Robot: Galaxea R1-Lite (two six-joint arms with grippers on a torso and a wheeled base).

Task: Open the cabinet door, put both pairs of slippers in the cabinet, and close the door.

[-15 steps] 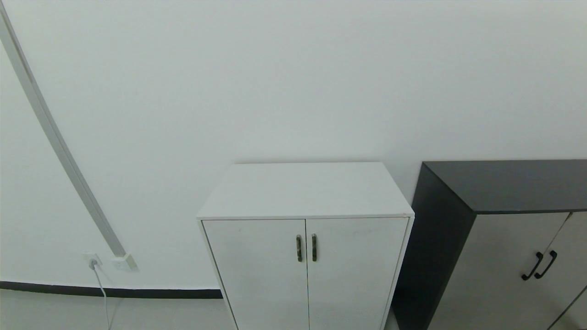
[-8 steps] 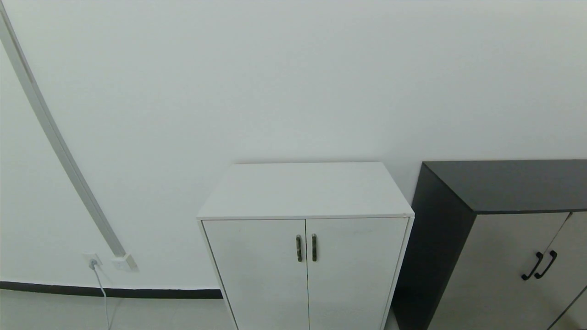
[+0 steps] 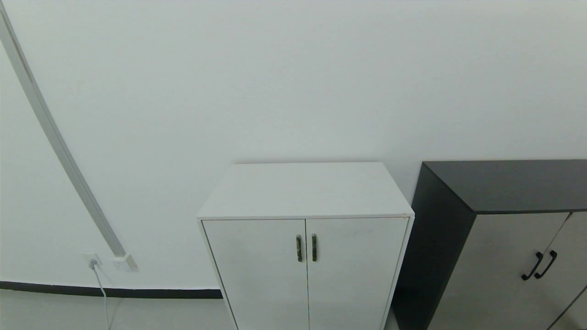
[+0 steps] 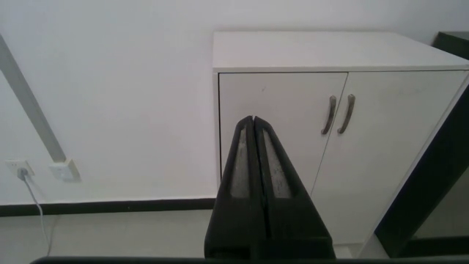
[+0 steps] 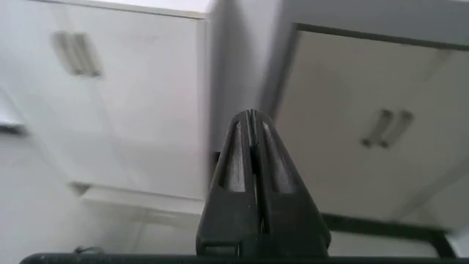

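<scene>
Though apart from left tool and right tool, white cabinet closed.

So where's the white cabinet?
In the head view the white cabinet stands low in the middle, against the wall, with the black cabinet on its right.

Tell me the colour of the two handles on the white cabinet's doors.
The handles are a dark brownish grey, clearest in the head view.
</scene>
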